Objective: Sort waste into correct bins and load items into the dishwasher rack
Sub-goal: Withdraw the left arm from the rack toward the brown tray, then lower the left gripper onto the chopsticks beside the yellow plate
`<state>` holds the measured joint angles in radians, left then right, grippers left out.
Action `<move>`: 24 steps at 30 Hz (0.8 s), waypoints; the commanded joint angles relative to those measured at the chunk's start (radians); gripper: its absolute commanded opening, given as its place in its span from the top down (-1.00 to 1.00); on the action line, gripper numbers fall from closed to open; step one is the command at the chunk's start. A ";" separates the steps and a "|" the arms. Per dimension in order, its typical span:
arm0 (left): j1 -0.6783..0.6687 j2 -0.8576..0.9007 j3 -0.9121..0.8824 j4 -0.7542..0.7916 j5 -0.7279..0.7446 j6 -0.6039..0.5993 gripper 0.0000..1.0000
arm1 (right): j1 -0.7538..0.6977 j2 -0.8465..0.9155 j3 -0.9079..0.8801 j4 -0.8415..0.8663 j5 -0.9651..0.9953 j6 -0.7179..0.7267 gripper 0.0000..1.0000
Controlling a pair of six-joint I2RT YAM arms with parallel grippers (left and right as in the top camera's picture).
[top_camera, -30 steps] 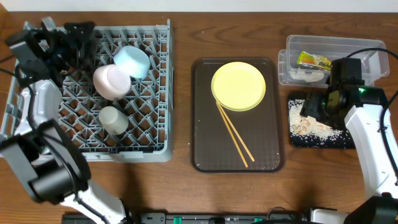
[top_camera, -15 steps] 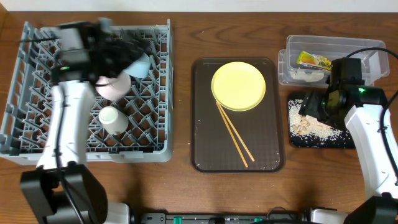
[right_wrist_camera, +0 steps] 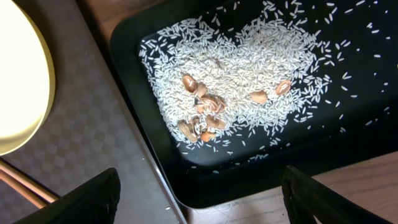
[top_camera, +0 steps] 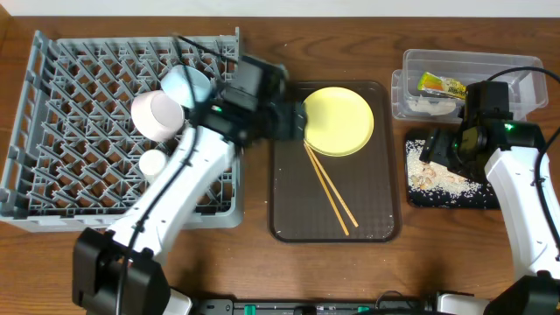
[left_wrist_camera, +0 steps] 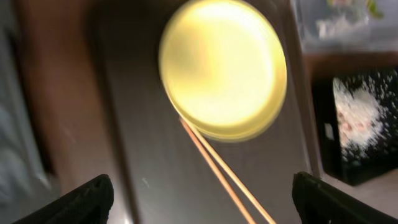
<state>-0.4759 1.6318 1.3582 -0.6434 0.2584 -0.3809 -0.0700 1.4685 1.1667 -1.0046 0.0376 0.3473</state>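
Observation:
The yellow plate [top_camera: 337,121] and the wooden chopsticks [top_camera: 331,188] lie on the brown serving tray. My left gripper [top_camera: 296,120] is open and empty above the tray, at the plate's left edge. In the left wrist view, which is blurred, the plate [left_wrist_camera: 222,68] and chopsticks [left_wrist_camera: 217,168] lie ahead of the open jaws [left_wrist_camera: 202,199]. The grey-blue rack [top_camera: 52,105] holds the white bowl [top_camera: 156,114], light blue bowl [top_camera: 186,86] and white cup [top_camera: 152,163]. My right gripper [top_camera: 435,150] hangs open and empty over the black tray [top_camera: 455,194], which holds rice scraps [right_wrist_camera: 249,68]. The clear tub [top_camera: 411,66] holds the wrapper [top_camera: 442,85] and tissue [top_camera: 429,105].
The brown serving tray [top_camera: 289,210] sits between the rack and the two bins. The left arm stretches across the rack's right side. Bare wooden table runs along the front edge.
My left arm has swung from the rack's far left corner rightward across the rack to the brown tray beside the plate. The right arm has not moved.

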 commanded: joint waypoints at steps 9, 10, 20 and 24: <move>-0.175 0.157 -0.035 -0.054 -0.043 -0.585 -0.86 | -0.010 -0.012 0.014 -0.005 0.006 -0.012 -0.63; -0.185 0.176 -0.035 -0.054 -0.043 -0.601 -0.86 | -0.010 -0.012 0.014 -0.005 0.006 -0.012 -0.63; -0.250 0.372 -0.035 -0.047 -0.045 -0.658 -0.85 | -0.010 -0.012 0.014 -0.009 0.001 -0.012 -0.63; -0.256 0.424 -0.035 -0.056 -0.052 -0.657 -0.80 | -0.010 -0.012 0.014 -0.009 -0.001 -0.012 -0.63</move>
<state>-0.7277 2.0056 1.3380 -0.6945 0.2310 -1.0214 -0.0700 1.4685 1.1667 -1.0107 0.0364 0.3473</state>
